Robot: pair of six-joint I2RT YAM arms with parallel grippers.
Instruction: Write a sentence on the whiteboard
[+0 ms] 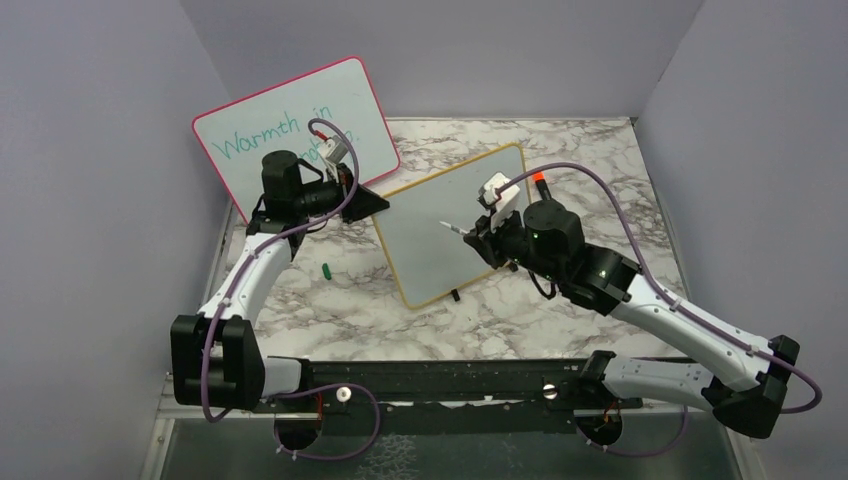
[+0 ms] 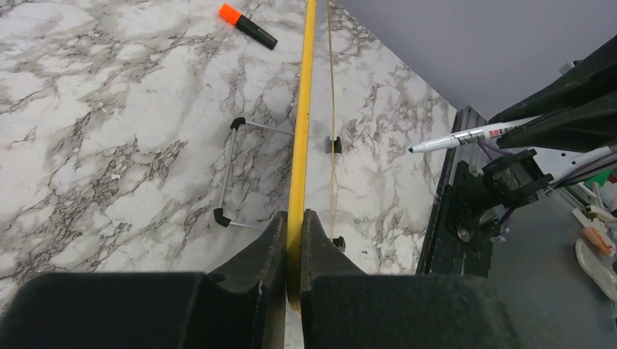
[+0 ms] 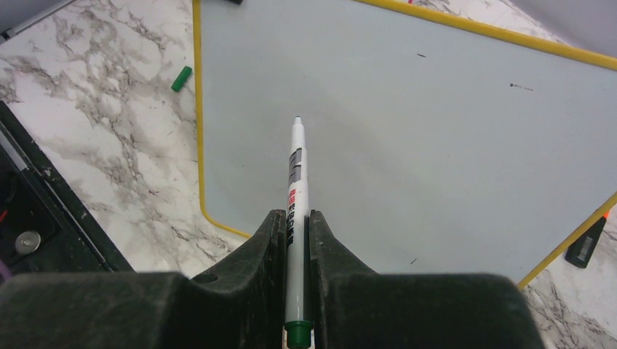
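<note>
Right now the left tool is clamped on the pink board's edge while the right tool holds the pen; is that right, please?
Not quite: the left wrist view shows the left tool clamped on the edge of the yellow board instead. The right tool holds the pen.

Whiteboard (image 1: 430, 262) (image 2: 300, 138) (image 3: 436, 145): rectangular, with a yellow-orange rounded frame and a pale grey writing face marked only by a few small dark specks. It stands on its long edge on small black feet (image 1: 455, 295) (image 2: 334, 144) at the centre of the marble table (image 1: 560, 320), face turned toward the near right. The left gripper (image 1: 372, 202) (image 2: 293, 218) is clamped on its far-left edge.
</note>
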